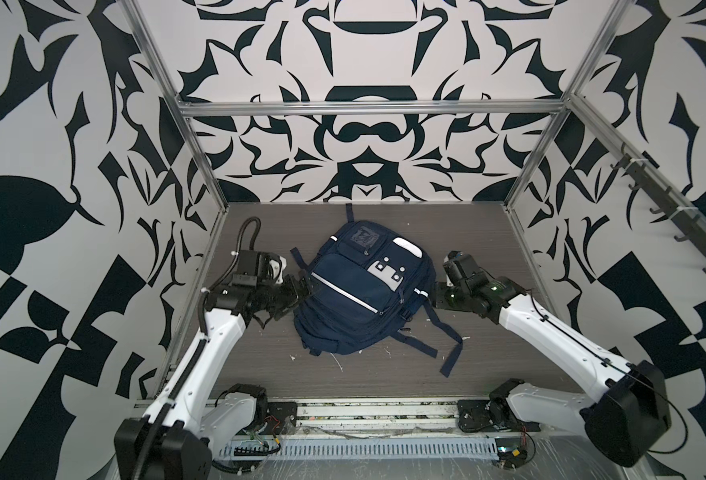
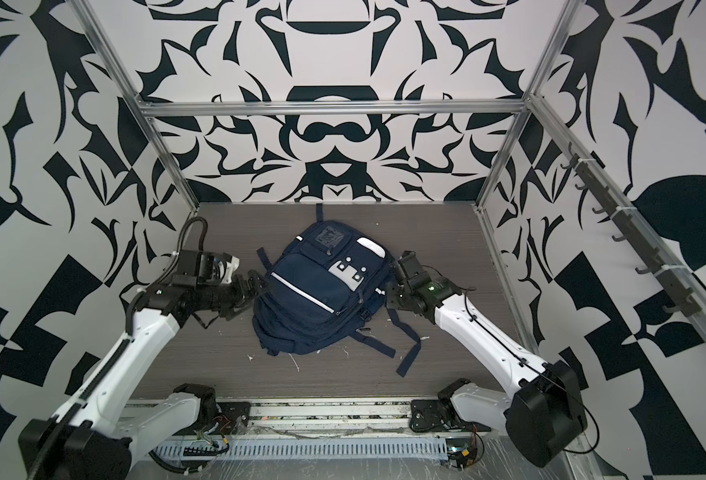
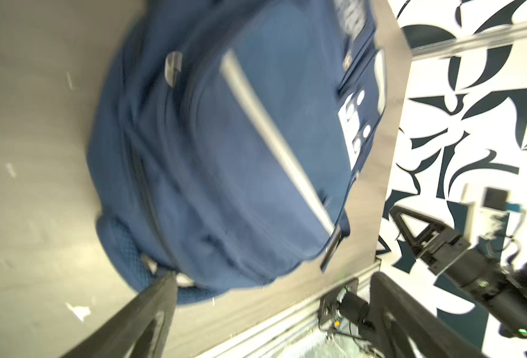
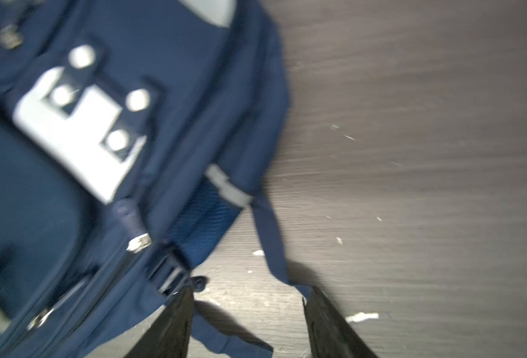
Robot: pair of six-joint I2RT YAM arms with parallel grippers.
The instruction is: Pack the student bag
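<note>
Low, arms beside student bag

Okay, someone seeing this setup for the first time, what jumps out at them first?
The navy student bag lies front-up in the middle of the table, its straps sprawled toward the front. The left gripper and right gripper flank it, jaws open. Bold black-and-white patterned walls surround everything.
</note>
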